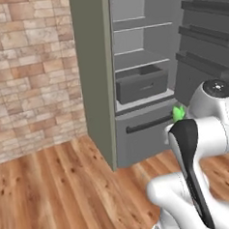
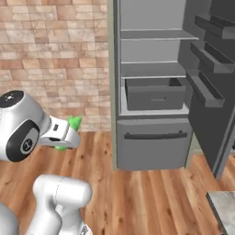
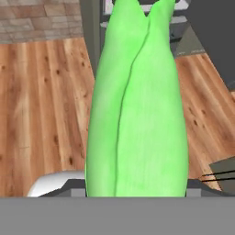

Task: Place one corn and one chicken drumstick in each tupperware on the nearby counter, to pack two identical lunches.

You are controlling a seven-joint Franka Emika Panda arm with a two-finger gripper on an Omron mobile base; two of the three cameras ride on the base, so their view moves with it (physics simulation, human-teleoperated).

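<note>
Gripper [image 2: 69,134] closed on one corn [image 3: 137,105], with the jaws standing fairly wide around the cob's body. Fingers themselves almost fully hidden behind the green cob in the hand view, so the exact contact spots cannot be told. Corn lying across the gripper, between the jaws, with its ends sticking out above and below the hand.

In the right base view, green tip of the corn [image 2: 73,123] sticking out past the white hand, in front of the brick wall [image 2: 55,55] and to the left of the open fridge [image 2: 153,69]. In the left base view, a small bit of the corn [image 1: 178,113] visible beside the white arm, at the level of the fridge's lower drawer front [image 1: 144,131].

No brand, label or readable writing anywhere.

Fridge standing open, with its door [image 2: 209,78] swung to the right and carrying dark door shelves. Inside the fridge, a dark grey drawer [image 2: 156,94] under bare shelves. Wooden floor [image 2: 151,202] in front of the fridge. Corner of a grey marbled counter [image 2: 224,206] low and to the right of the fridge door.
</note>
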